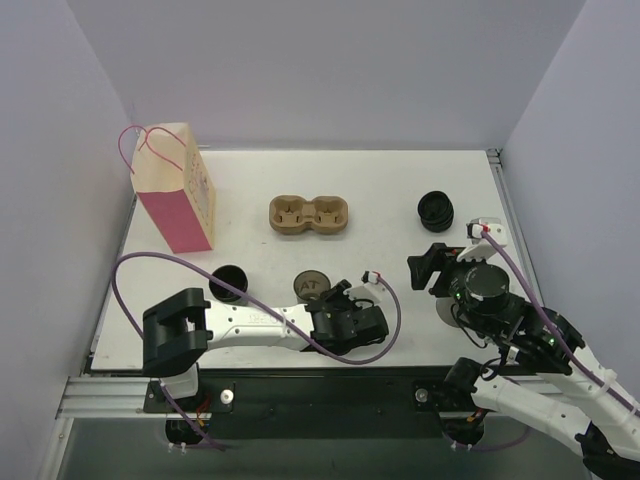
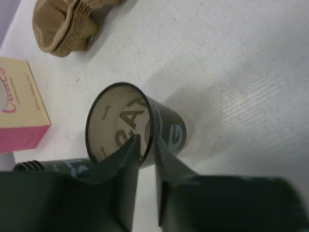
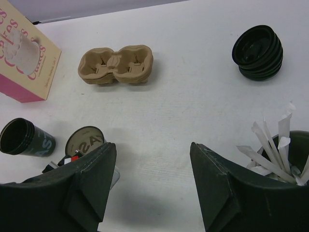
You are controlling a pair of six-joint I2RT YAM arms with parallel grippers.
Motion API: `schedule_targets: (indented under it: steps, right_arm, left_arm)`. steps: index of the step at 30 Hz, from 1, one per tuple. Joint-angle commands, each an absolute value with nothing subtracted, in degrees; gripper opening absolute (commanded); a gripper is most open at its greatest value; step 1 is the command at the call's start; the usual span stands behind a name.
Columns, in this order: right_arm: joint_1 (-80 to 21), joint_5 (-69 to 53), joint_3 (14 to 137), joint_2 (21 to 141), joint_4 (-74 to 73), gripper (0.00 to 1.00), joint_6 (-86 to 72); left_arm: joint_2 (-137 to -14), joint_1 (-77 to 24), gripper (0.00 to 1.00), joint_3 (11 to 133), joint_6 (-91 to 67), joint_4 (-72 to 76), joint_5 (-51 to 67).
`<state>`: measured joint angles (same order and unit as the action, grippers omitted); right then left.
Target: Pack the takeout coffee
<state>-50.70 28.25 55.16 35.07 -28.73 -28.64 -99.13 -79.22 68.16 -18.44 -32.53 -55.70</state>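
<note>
A black takeout coffee cup (image 1: 312,284) with a tan, lettered face inside its rim stands on the table's near middle. My left gripper (image 1: 336,297) is at its right side. In the left wrist view its jaws (image 2: 146,140) straddle the cup's rim (image 2: 145,104), one finger inside and one outside, a narrow gap apart. A stack of nested black cups (image 1: 229,283) stands just to the left. The brown pulp tray (image 1: 310,215) lies further back with both wells bare. My right gripper (image 3: 153,150) hovers open over bare table at the right, holding nothing.
A pink and cream paper bag (image 1: 178,190) stands at the back left. A stack of loose black lids (image 1: 436,210) sits at the back right. A dark container of white packets (image 3: 285,150) stands beside my right gripper.
</note>
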Motion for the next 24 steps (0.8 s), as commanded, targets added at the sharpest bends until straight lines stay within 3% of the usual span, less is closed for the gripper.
schedule_targets:
  steps: [1,4,9,14,24]
  right_arm:
    - [-50.8,29.3,55.2,35.9,-28.2,0.63,-28.8]
    - [-50.8,28.8,55.4,36.4,-28.3,0.63,-28.7]
    - [-50.8,27.9,55.7,37.4,-28.2,0.64,-28.7]
    - [-50.8,26.9,55.9,37.8,-28.2,0.64,-28.5]
    - [-50.8,25.5,55.1,37.5,-28.2,0.64,-28.7]
  left_arm:
    - [-98.4,-79.6,0.39,71.6,-22.1,-34.8,-56.4]
    - [-95.8,-79.7,0.53,73.0,-23.8,-36.9,-56.5]
    - [-90.8,-79.4,0.59,75.5,-25.4,-39.8,-55.5]
    - [-84.9,-74.8,0.56,78.0,-29.2,-45.3,-51.9]
    - [-77.5,-52.7,0.42,68.2,-29.8,-46.1,-37.5]
